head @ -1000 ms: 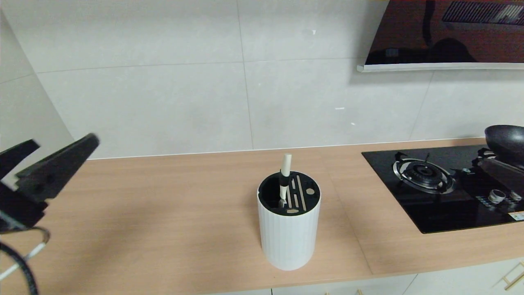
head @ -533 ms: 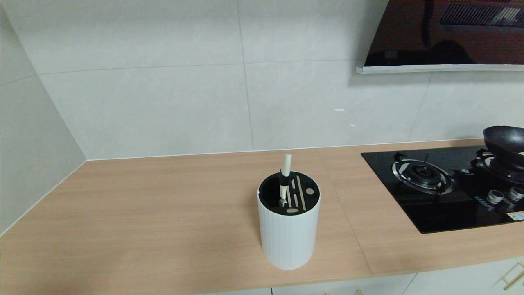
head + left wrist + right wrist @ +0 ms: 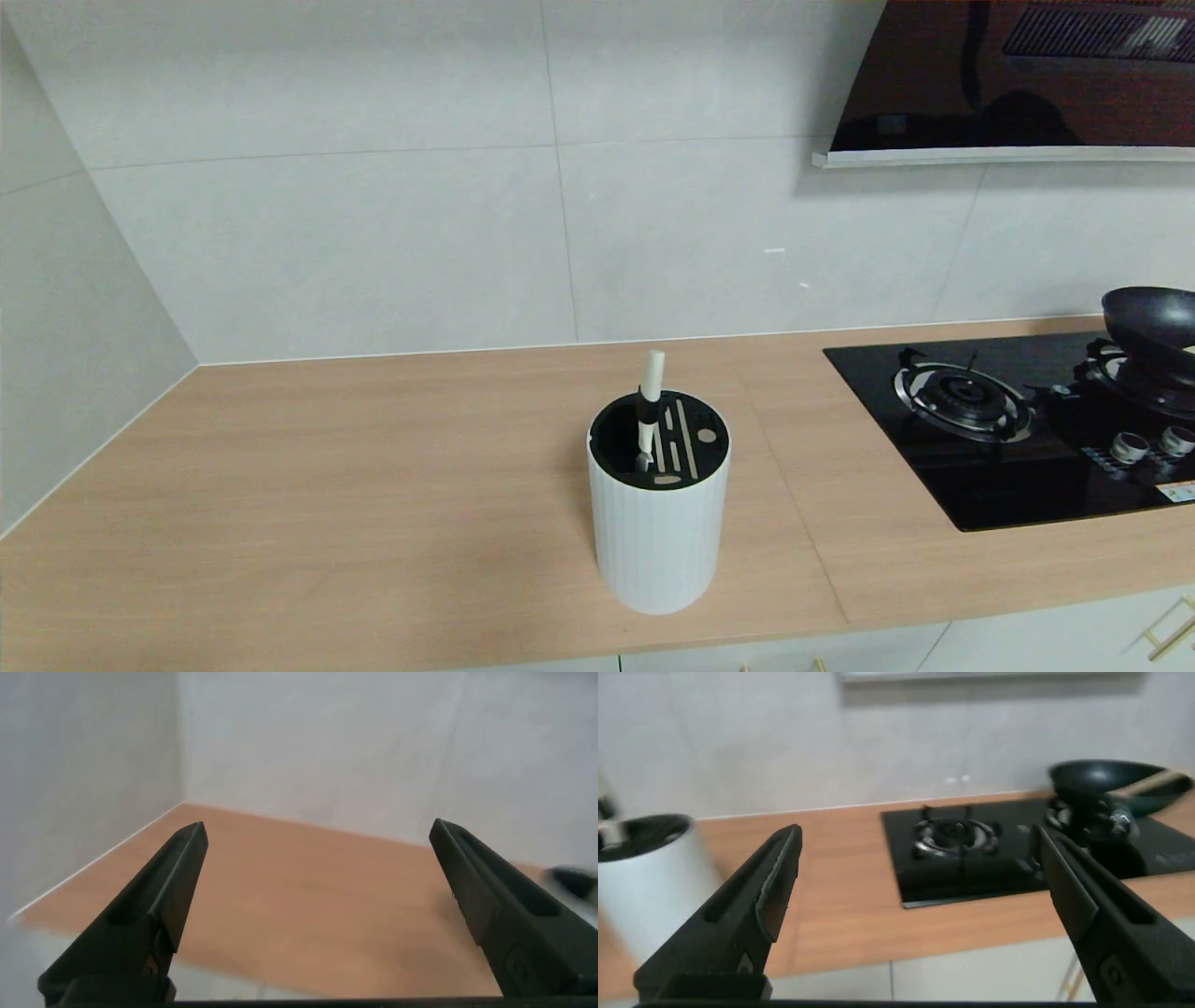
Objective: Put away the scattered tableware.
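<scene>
A white ribbed utensil holder (image 3: 659, 537) stands near the front edge of the wooden bench (image 3: 327, 485). Its black top insert has narrow slots and an open well. One utensil (image 3: 653, 373) with a cream handle and a black collar stands nearly upright in the well, beside the slots. To the holder's right, well apart, a black glass gas hob (image 3: 1008, 476) is set into the bench. A dark pan (image 3: 1153, 317) sits on its far burner, and knobs (image 3: 1129, 446) line its front. A small label (image 3: 1178, 490) at the hob's front corner is too small to read. A dark range hood (image 3: 934, 84) hangs above. The left end effector (image 3: 318, 831) is spread wide with nothing between its fingers, and so is the right end effector (image 3: 916, 833).
</scene>
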Controlling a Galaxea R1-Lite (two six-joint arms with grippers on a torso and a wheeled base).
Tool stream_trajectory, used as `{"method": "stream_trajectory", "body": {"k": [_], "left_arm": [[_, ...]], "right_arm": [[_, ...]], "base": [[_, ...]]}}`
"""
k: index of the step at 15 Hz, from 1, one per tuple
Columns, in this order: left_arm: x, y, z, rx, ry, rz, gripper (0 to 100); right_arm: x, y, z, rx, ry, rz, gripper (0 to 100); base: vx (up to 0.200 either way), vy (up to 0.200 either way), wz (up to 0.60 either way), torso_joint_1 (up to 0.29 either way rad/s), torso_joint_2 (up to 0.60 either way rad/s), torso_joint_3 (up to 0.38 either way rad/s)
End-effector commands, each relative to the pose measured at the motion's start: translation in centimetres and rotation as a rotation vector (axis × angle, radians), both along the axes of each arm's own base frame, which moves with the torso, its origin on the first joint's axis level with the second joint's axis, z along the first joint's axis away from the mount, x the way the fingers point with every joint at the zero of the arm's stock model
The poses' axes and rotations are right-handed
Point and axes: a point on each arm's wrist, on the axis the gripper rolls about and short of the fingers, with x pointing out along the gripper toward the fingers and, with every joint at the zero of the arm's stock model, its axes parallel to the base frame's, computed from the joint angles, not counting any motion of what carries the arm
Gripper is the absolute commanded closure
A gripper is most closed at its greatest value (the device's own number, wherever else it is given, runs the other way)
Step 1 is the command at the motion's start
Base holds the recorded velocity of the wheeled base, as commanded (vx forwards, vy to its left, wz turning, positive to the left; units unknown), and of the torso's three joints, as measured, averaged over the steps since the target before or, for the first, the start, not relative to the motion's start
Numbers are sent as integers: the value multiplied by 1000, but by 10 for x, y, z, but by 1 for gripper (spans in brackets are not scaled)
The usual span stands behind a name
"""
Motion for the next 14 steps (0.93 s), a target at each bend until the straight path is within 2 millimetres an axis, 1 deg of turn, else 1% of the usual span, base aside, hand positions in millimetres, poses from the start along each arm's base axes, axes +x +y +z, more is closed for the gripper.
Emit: {"method": "stream_trajectory", "body": {"k": [1,2,3,4,6,8,9,10,11,14], "left_arm": [[15,-1,-33,7,101,3,0],[28,-2,-61,13,204,-47,0],[35,-3,-77,11,244,-91,0],[38,-4,-80,11,211,-139,0],[41,-6,-83,40,187,-199,0],[41,-6,-85,88,217,-227,0],[41,-7,-87,114,234,-264,0],[41,-7,-87,120,235,-265,0],[41,-7,-87,124,237,-266,0],[41,-7,-87,92,229,-269,0]], "right_arm": [[10,1,-24,-3,40,2,0],[20,2,-41,-8,73,36,0],[25,2,-50,-11,70,63,0],[29,3,-59,-15,71,91,0],[29,4,-64,-3,113,160,0],[30,5,-69,2,167,179,0],[30,5,-69,-1,164,187,0],[30,5,-69,-6,164,209,0],[30,7,-69,-16,166,260,0],[30,7,-69,-61,174,258,0]], "base": [[0,0,0,0,0,0],[0,0,0,0,0,0],[0,0,0,0,0,0],[0,0,0,0,0,0],[0,0,0,0,0,0],[0,0,0,0,0,0],[0,0,0,0,0,0],[0,0,0,0,0,0],[0,0,0,0,0,0],[0,0,0,0,0,0]]}}
